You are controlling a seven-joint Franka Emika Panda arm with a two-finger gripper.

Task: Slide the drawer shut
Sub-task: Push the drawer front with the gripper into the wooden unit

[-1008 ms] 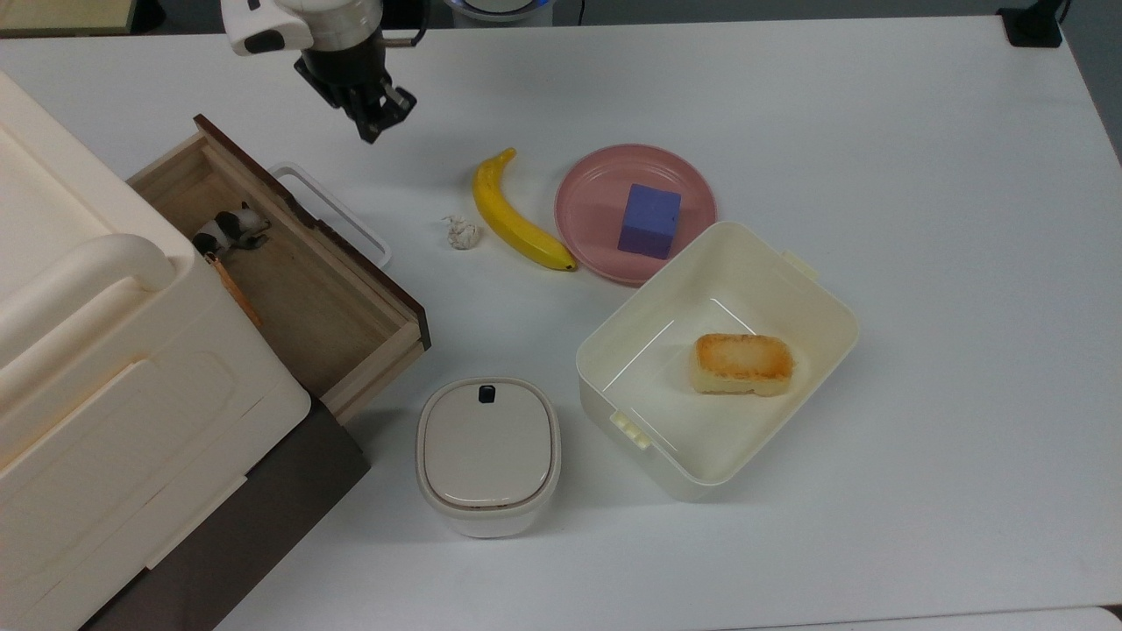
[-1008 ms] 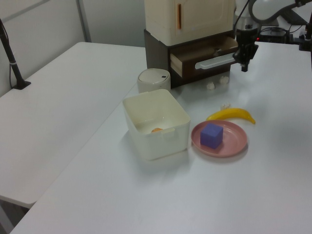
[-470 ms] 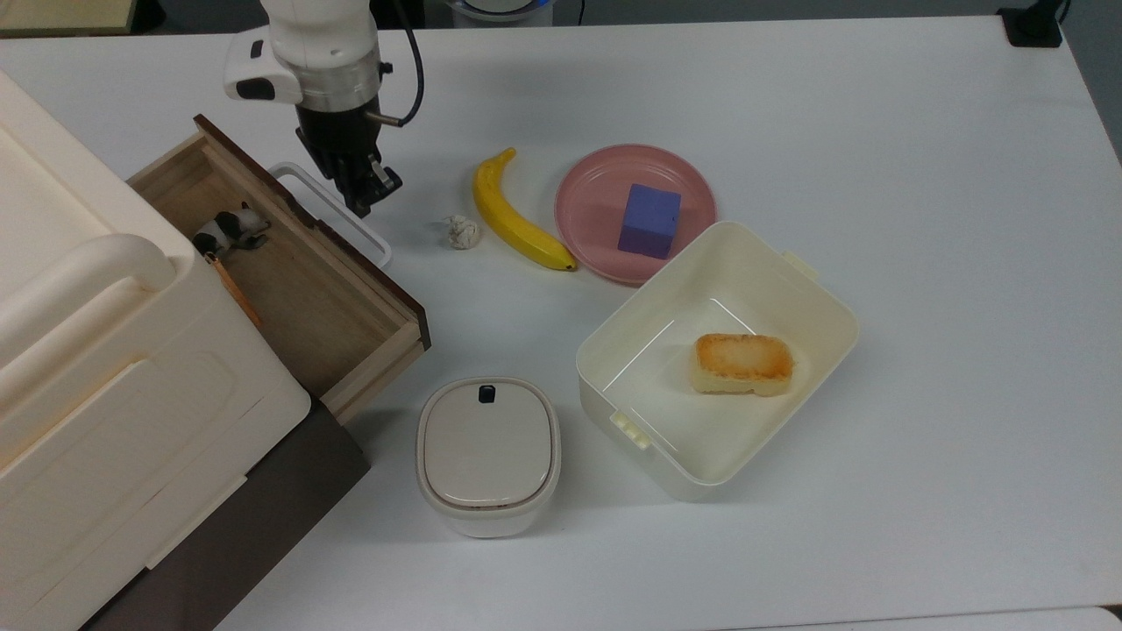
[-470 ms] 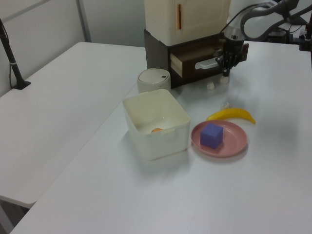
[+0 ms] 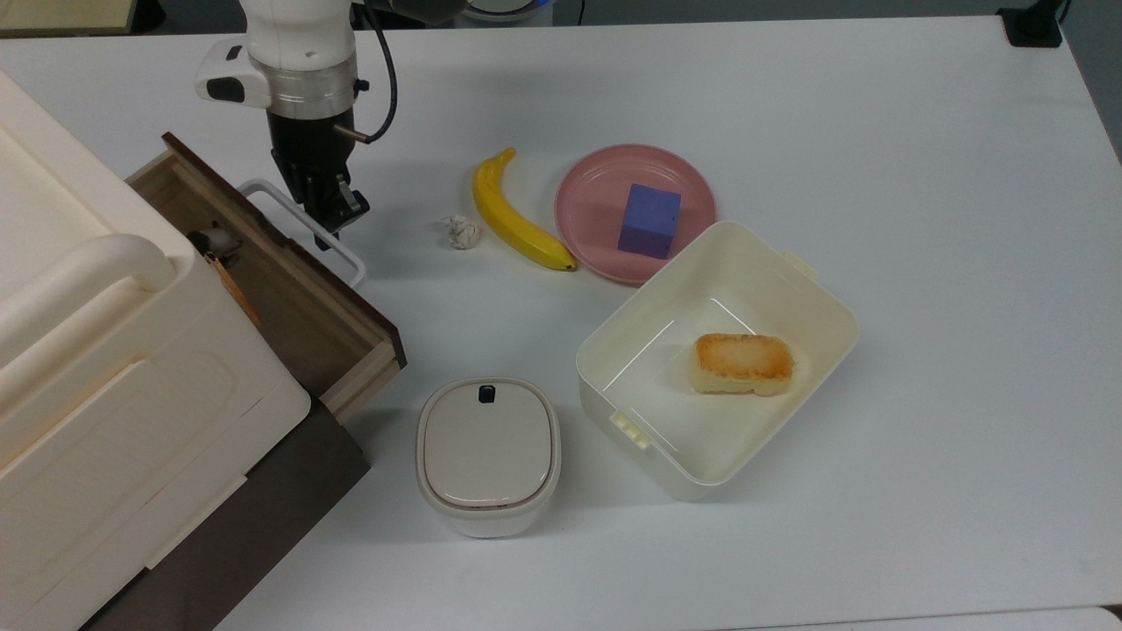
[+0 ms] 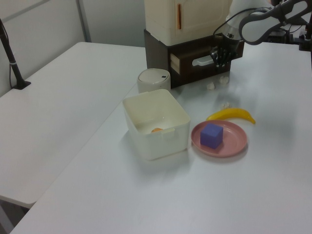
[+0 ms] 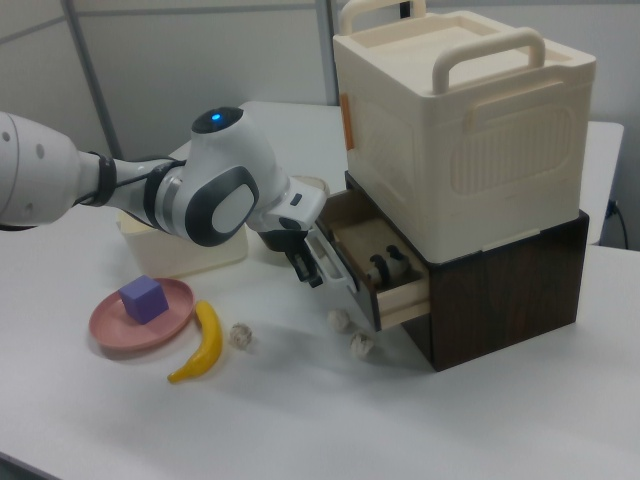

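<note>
The light-wood drawer [image 5: 302, 307] with its dark brown front panel stands partly out of the dark cabinet at the top view's left. It also shows in the left view [image 6: 184, 58] and the right view [image 7: 392, 283]. Its white loop handle [image 5: 349, 261] juts from the front panel. My gripper [image 5: 337, 213] is shut, with its fingertips against the handle on the table side. From the left view the gripper [image 6: 220, 57] sits at the handle's right end, and in the right view the gripper [image 7: 310, 264] is against the handle. A small black-and-white toy [image 5: 216, 238] lies inside the drawer.
A large cream box [image 5: 96, 368] sits on the cabinet. On the table are a paper ball [image 5: 463, 232], a banana [image 5: 513, 219], a pink plate [image 5: 589, 188] with a purple cube [image 5: 649, 219], an open cream bin [image 5: 824, 302] holding bread [image 5: 743, 363], and a small lidded bin [image 5: 487, 451].
My gripper came down from above the table onto the handle and moved toward the top view's bottom. The drawer has slid partway into the cabinet, hiding more of the toy.
</note>
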